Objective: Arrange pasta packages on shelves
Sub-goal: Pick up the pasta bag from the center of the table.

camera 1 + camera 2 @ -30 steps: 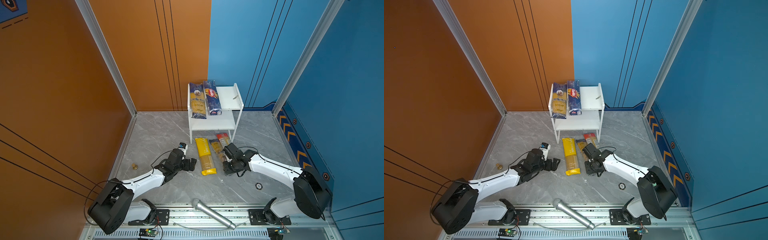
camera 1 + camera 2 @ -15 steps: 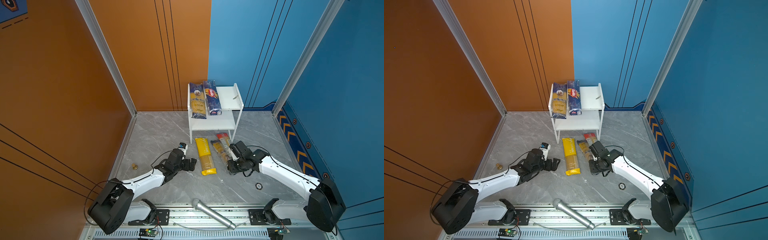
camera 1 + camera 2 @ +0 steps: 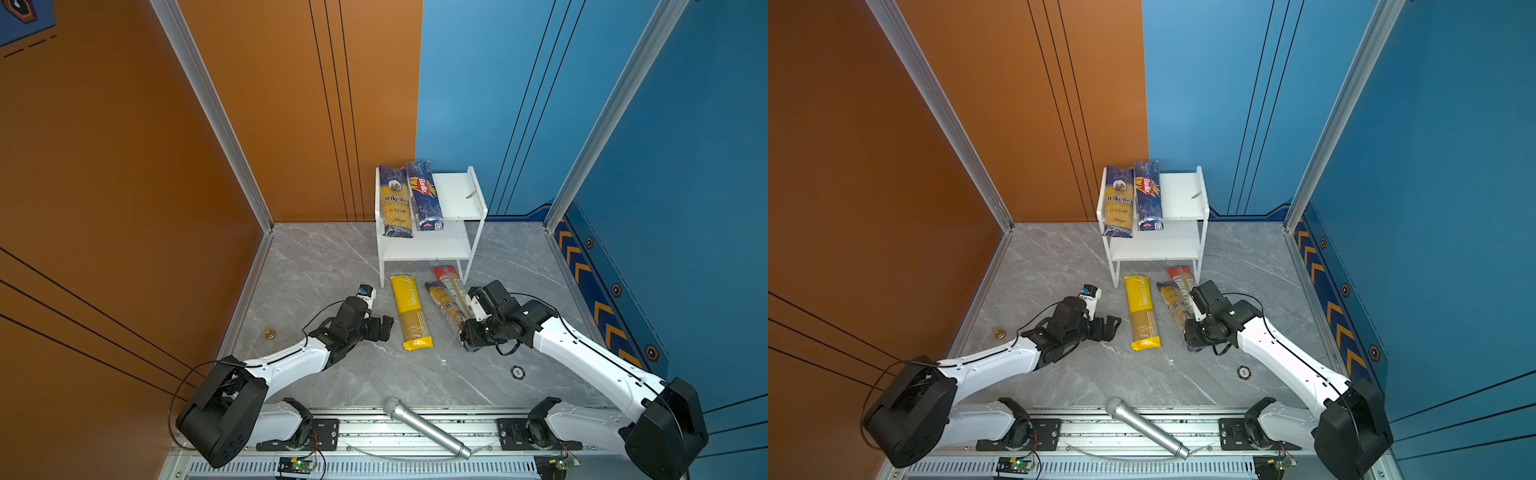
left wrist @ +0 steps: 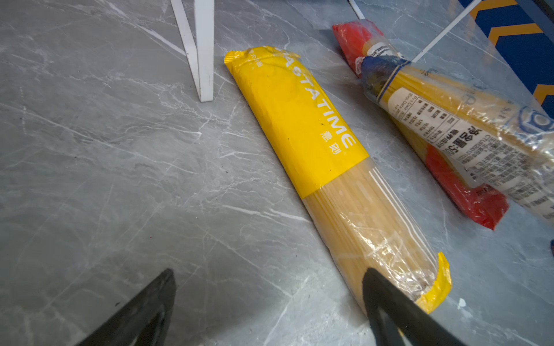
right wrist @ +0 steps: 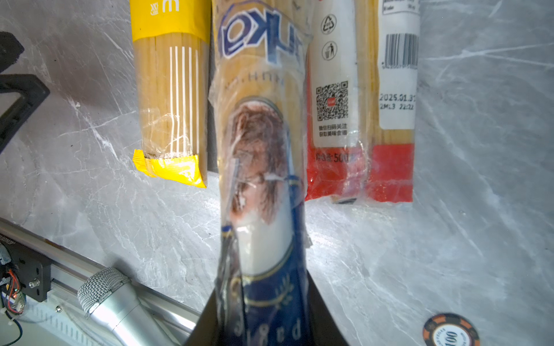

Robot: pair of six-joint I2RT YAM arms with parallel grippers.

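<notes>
The worktop (image 3: 332, 270) is grey marble, with an orange wall on one side and a blue one on the other. The white shelves (image 3: 432, 245) stand at the back where the two colours meet.

In both top views the top board carries the shelved ankara bag (image 3: 397, 203) and the Barilla bag (image 3: 424, 195) side by side. Three bags are in front of the shelves: the yellow bag (image 3: 409, 309) and the red bag lie on the worktop, and the loose ankara bag (image 3: 446, 305) is being lifted off it. The right claw (image 3: 469, 336) is clenched on the near end of the loose ankara bag. The left claw (image 3: 380, 326) is released and sits just beside the yellow bag's near half, on the side away from the other two bags. A microphone (image 3: 426, 428) lies across the front rail, and a poker chip (image 3: 516, 372) sits near the right arm.

In the left wrist view the claw's jaws are spread wide. The yellow bag (image 4: 314, 134) runs away from them toward a shelf leg (image 4: 201, 51). One of the fingers (image 4: 389, 305) overlaps the bag's near end, though I can't tell whether it touches. The loose ankara bag (image 4: 449, 119) slants across the red bag (image 4: 479, 203).

In the right wrist view the loose ankara bag (image 5: 260, 179) fills the middle, its blue end pinched between the dark fingers (image 5: 323, 326). The yellow bag (image 5: 171, 90) lies flat on one side of it and the red bag (image 5: 359, 119) on the other.
</notes>
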